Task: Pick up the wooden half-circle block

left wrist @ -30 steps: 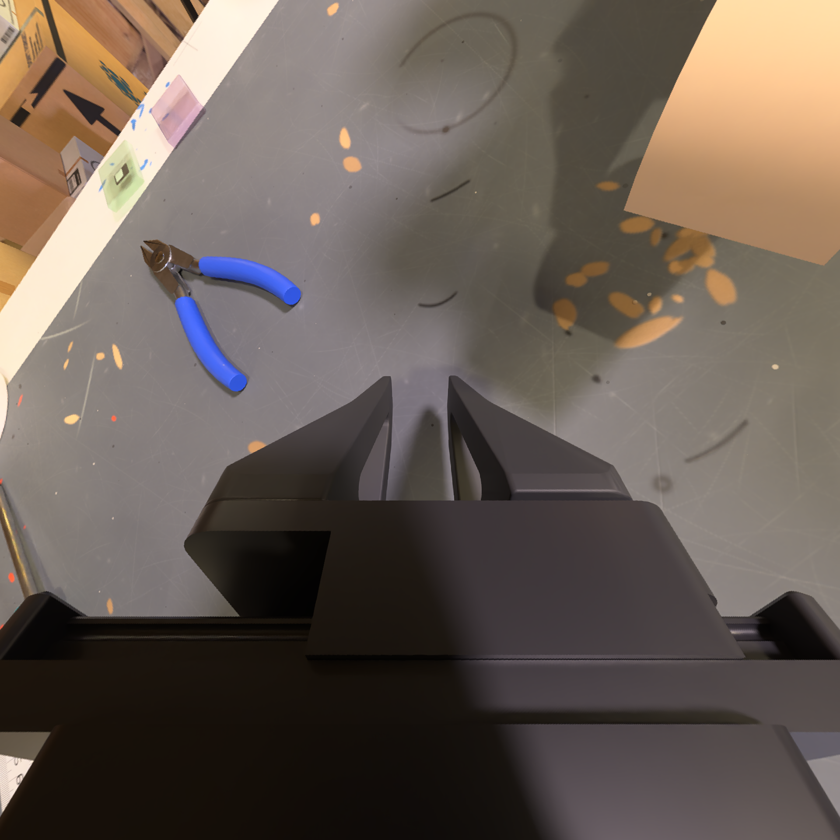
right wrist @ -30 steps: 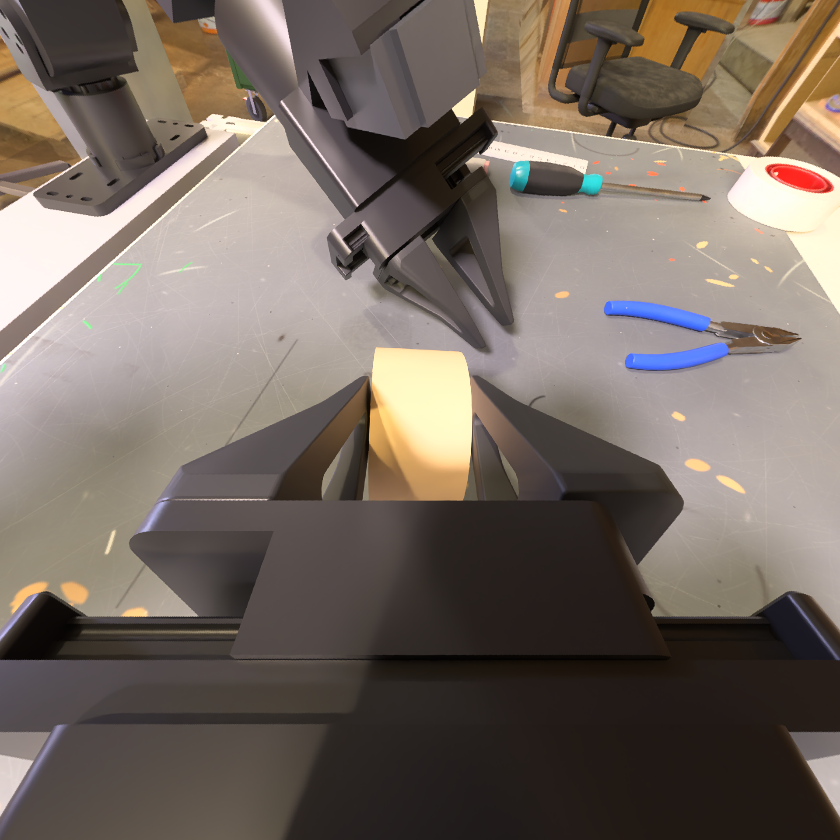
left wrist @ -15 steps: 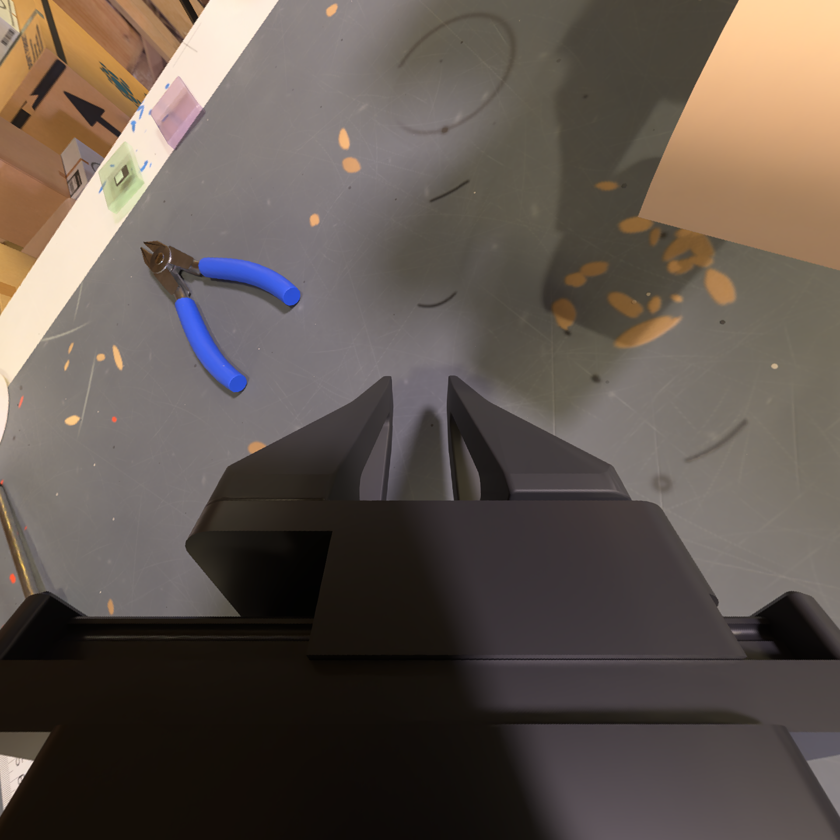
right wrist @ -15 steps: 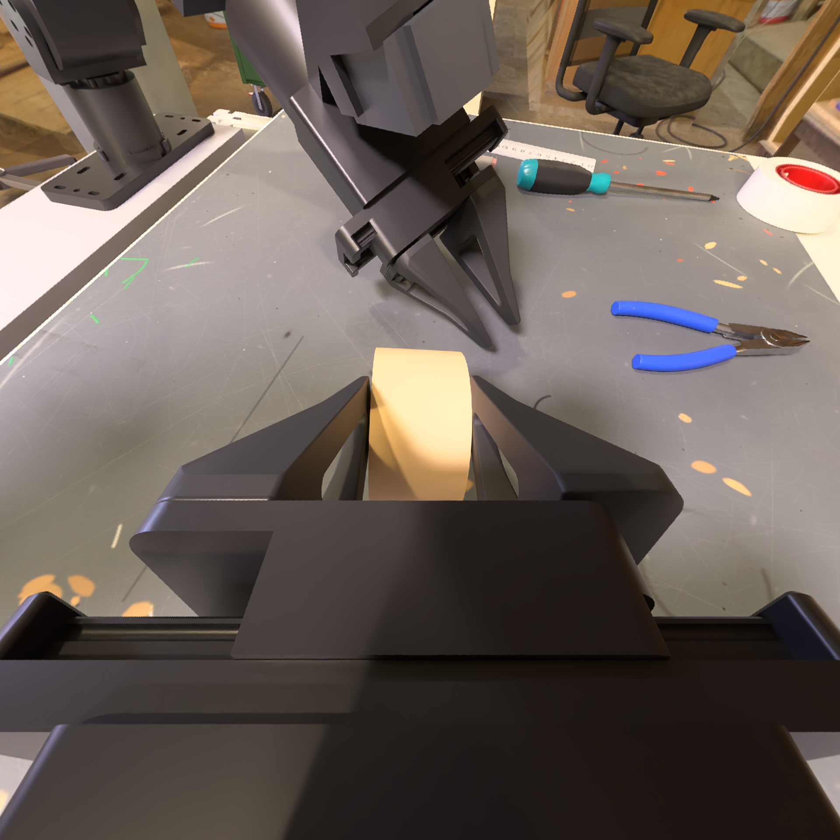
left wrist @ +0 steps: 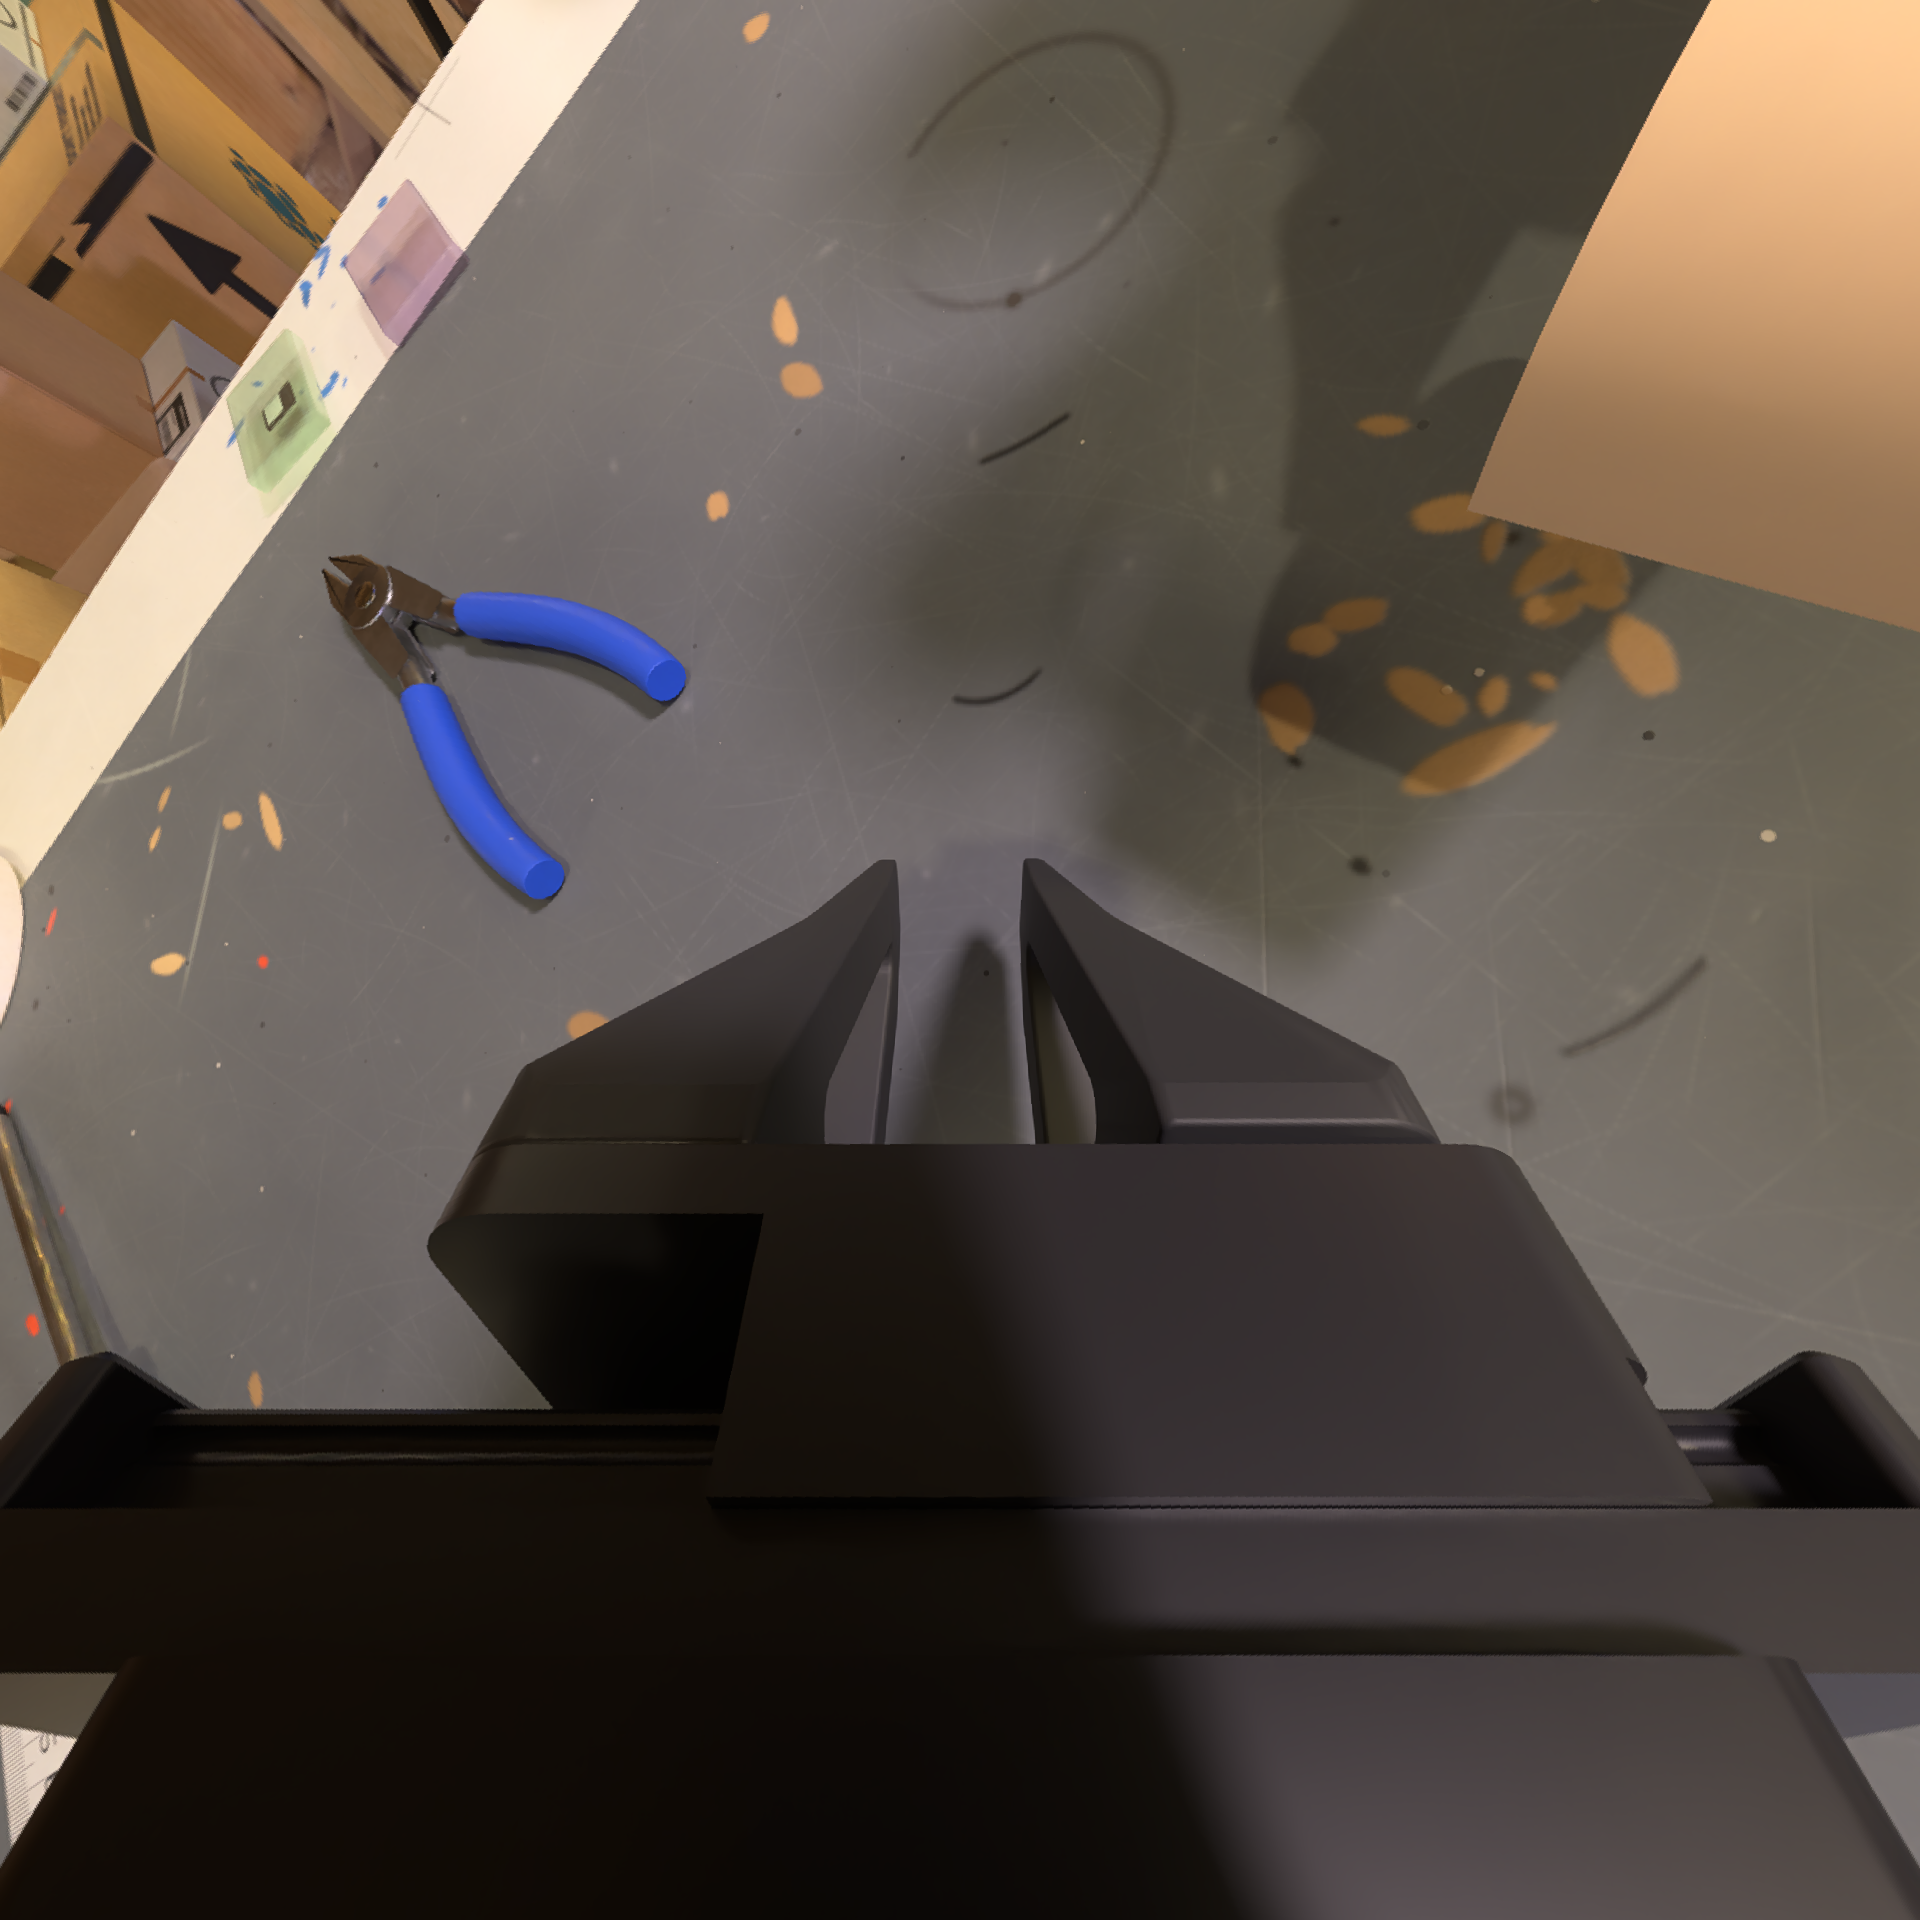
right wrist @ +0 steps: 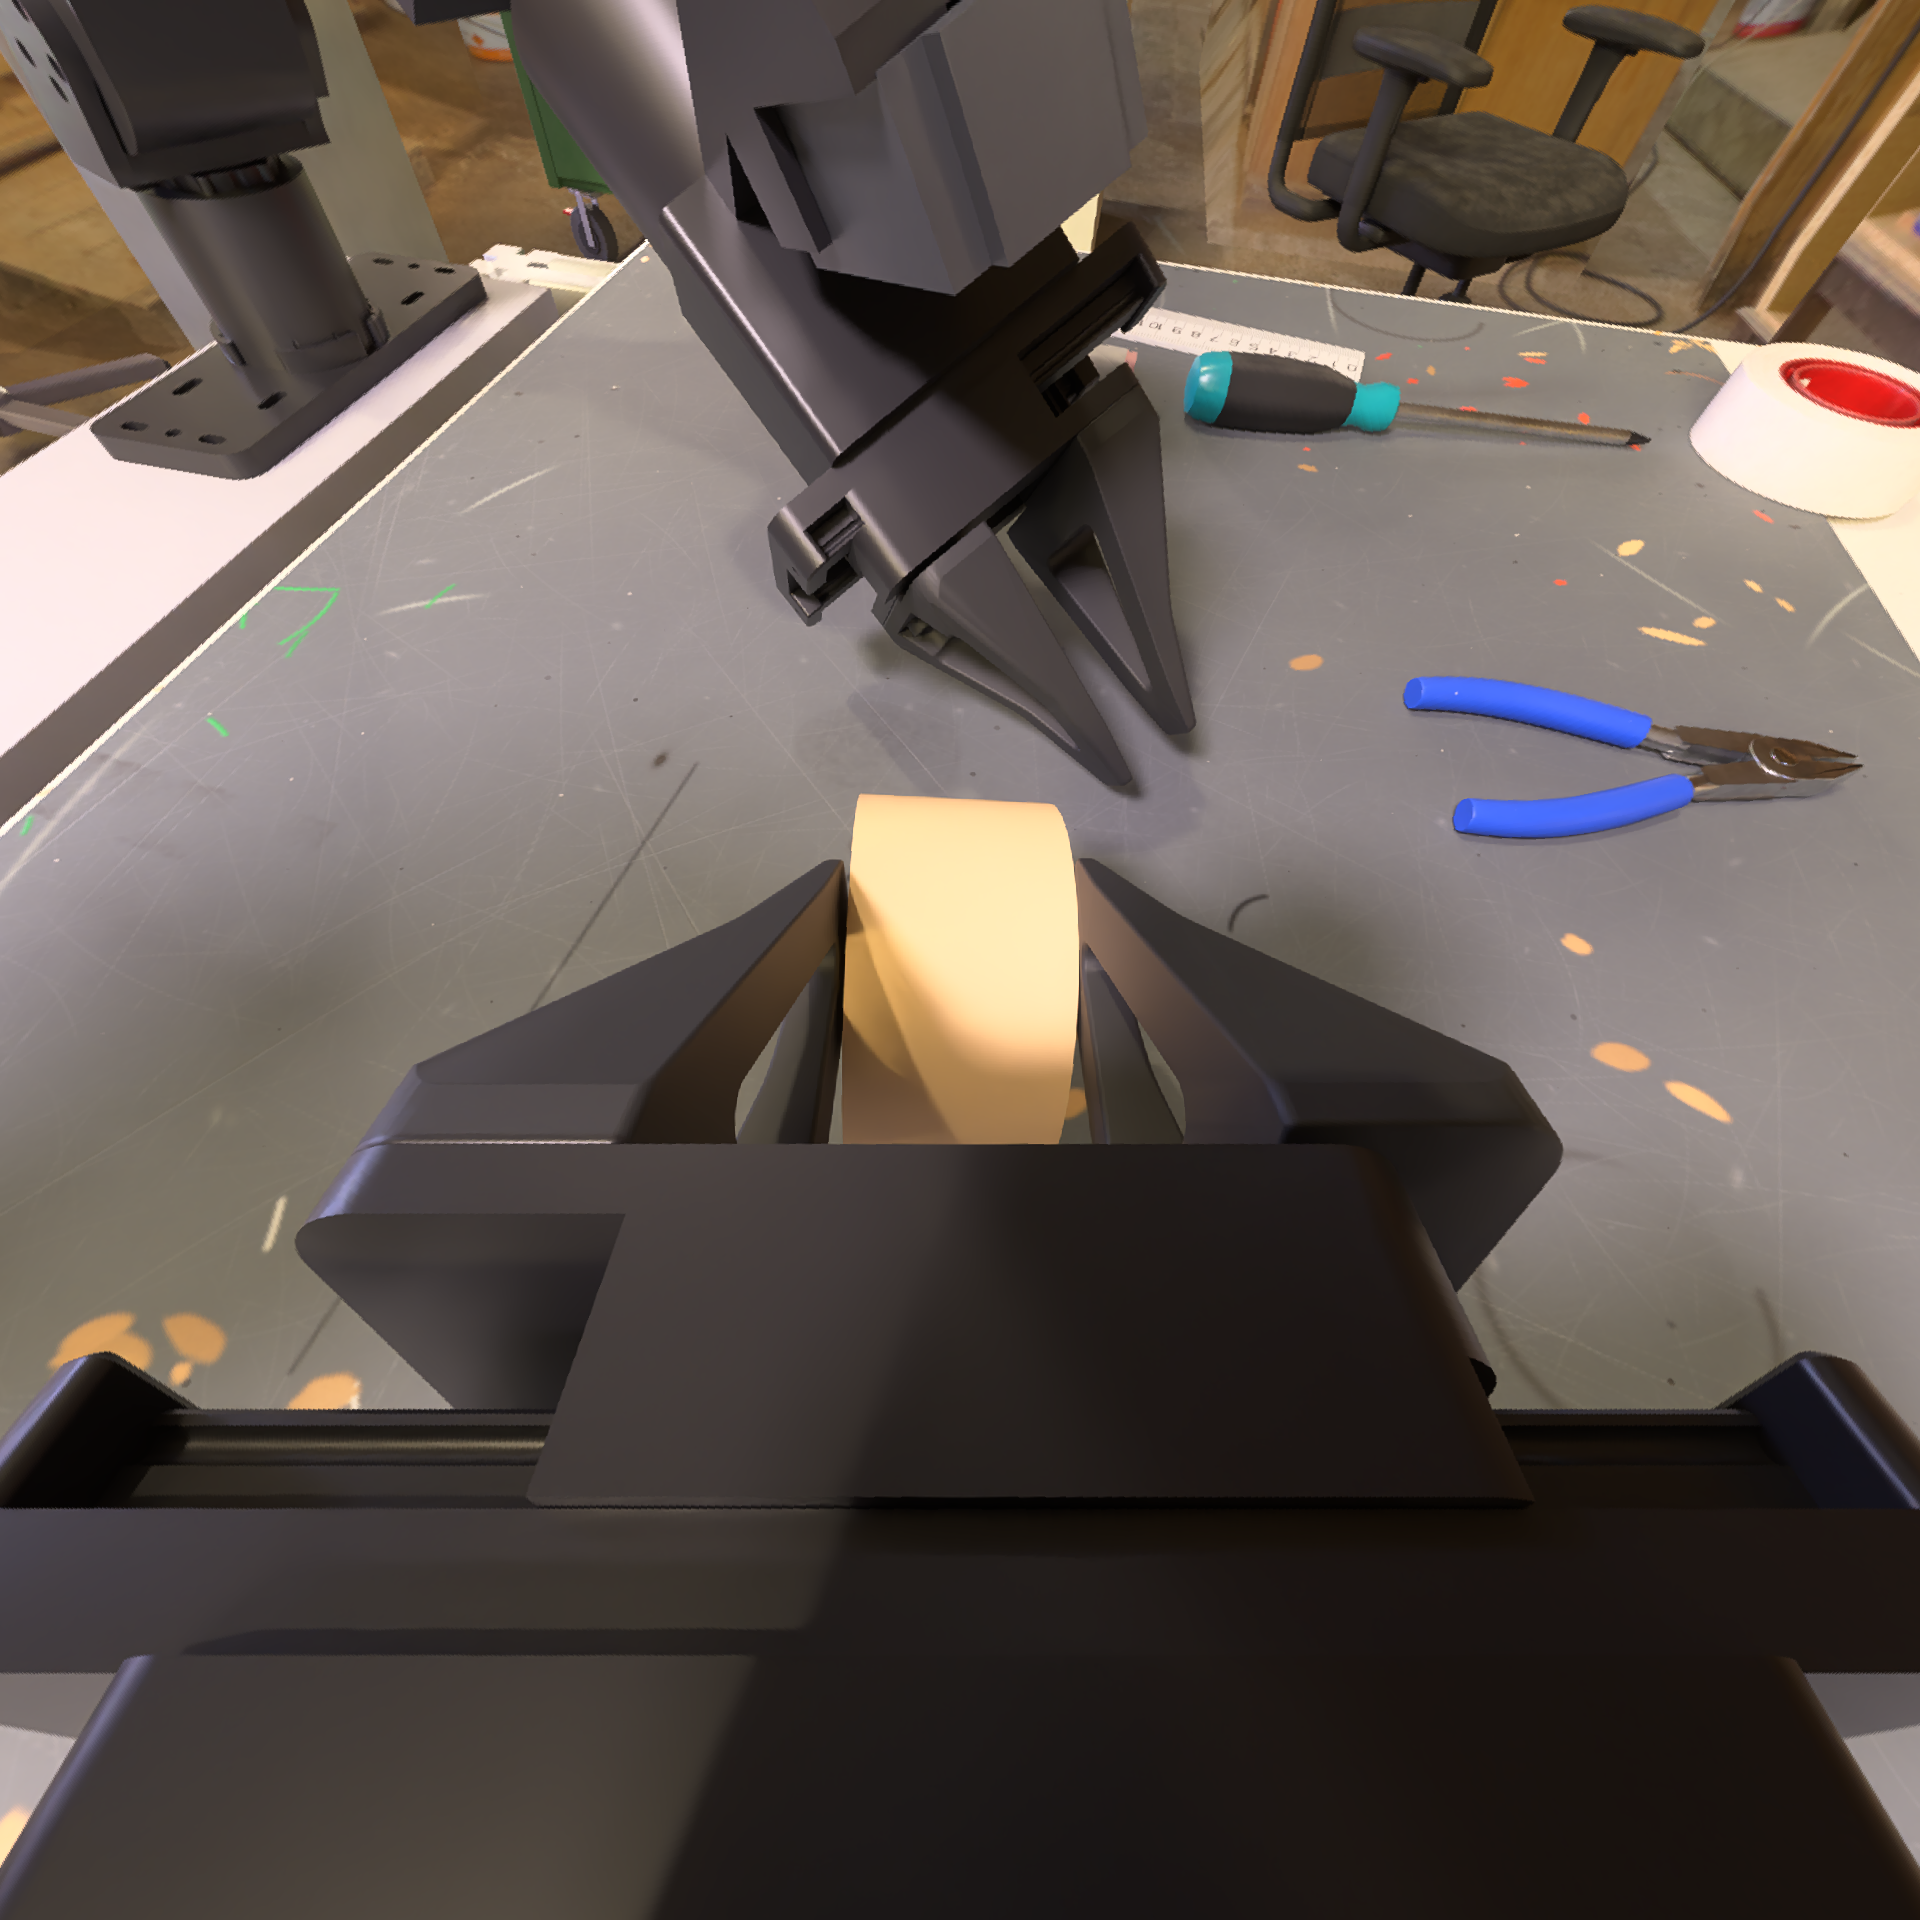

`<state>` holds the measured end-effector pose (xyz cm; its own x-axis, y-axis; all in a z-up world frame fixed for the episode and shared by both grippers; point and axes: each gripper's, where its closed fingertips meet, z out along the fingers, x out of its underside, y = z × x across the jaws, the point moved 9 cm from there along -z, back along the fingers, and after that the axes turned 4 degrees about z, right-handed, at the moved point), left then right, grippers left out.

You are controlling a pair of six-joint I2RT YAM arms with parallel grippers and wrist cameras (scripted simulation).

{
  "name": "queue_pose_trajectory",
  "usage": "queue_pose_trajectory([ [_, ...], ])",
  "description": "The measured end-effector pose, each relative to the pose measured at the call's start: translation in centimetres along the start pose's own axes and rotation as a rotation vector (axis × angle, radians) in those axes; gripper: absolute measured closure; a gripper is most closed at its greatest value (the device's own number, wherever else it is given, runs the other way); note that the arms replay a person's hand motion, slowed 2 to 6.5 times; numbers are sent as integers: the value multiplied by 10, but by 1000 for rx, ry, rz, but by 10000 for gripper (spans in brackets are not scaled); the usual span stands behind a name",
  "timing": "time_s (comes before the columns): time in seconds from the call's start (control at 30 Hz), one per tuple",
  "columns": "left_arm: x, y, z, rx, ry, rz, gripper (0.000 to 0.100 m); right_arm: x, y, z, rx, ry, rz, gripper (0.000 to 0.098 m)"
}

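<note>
The wooden half-circle block [right wrist: 961,977] is pale tan and sits between the fingers of my right gripper [right wrist: 961,873], which is shut on it, curved side up. The block is held above the grey table [right wrist: 520,831]. In the left wrist view its flat face [left wrist: 1745,291] fills the upper right corner and its shadow lies on the table beneath. My left gripper [left wrist: 958,873] is empty with its jaws nearly together, low over the table. It also shows in the right wrist view [right wrist: 1148,753], just beyond the block and pointing down.
Blue-handled pliers [right wrist: 1621,758] lie to the right, also in the left wrist view [left wrist: 488,707]. A teal-and-black screwdriver [right wrist: 1351,400], a ruler [right wrist: 1247,343] and a white tape roll [right wrist: 1818,426] lie at the far edge. Small purple [left wrist: 405,260] and green [left wrist: 278,416] blocks sit on the border.
My right gripper has risen a little with the block in it; in the left wrist view the block has drifted right and slightly down. The left gripper has stayed put.
</note>
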<state>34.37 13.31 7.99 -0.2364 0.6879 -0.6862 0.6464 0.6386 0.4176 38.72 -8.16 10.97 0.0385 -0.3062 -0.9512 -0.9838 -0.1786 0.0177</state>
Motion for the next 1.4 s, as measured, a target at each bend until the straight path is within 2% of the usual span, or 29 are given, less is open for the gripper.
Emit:
queue_pose_trajectory([
  [1.4, 0, 0, 0, 0, -1, 7, 815, -1, 1, 2, 6, 5, 8, 618],
])
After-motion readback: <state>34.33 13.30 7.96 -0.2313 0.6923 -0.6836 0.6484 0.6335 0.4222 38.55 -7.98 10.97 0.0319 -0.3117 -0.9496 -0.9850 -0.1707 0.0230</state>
